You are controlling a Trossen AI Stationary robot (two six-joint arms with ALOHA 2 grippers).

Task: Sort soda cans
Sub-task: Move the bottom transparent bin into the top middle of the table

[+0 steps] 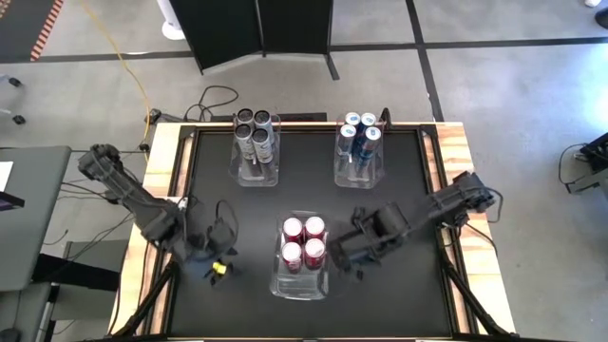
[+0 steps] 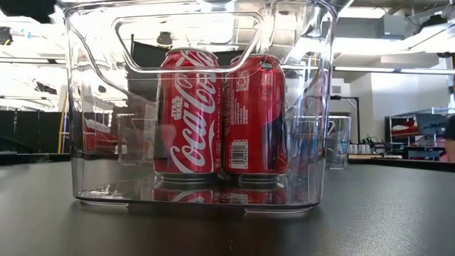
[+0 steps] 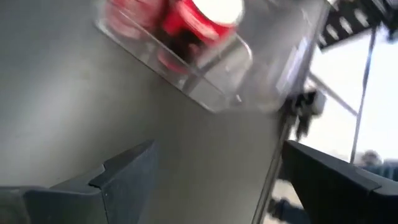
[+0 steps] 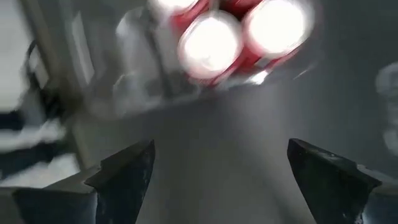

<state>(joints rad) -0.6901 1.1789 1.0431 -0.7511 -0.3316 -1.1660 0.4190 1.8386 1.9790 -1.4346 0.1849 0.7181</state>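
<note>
Several red soda cans (image 1: 304,243) stand upright in a clear bin (image 1: 300,285) at the table's near middle; the low view shows two of these red cans (image 2: 220,117) through the bin's wall (image 2: 92,142). Several dark cans (image 1: 256,129) fill a clear bin at the far left. Several blue-and-silver cans (image 1: 360,133) stand in a clear bin at the far right. My left gripper (image 1: 218,251) hangs open to the left of the red cans' bin, nothing between its fingers (image 3: 127,171). My right gripper (image 1: 348,253) hangs open just right of that bin, also holding nothing (image 4: 124,171).
The black tabletop (image 1: 304,185) has a raised wooden frame (image 1: 163,152) around it. Bare tabletop lies between the three bins and at the near left and near right corners. Cables (image 1: 214,100) trail on the floor behind the table's far left.
</note>
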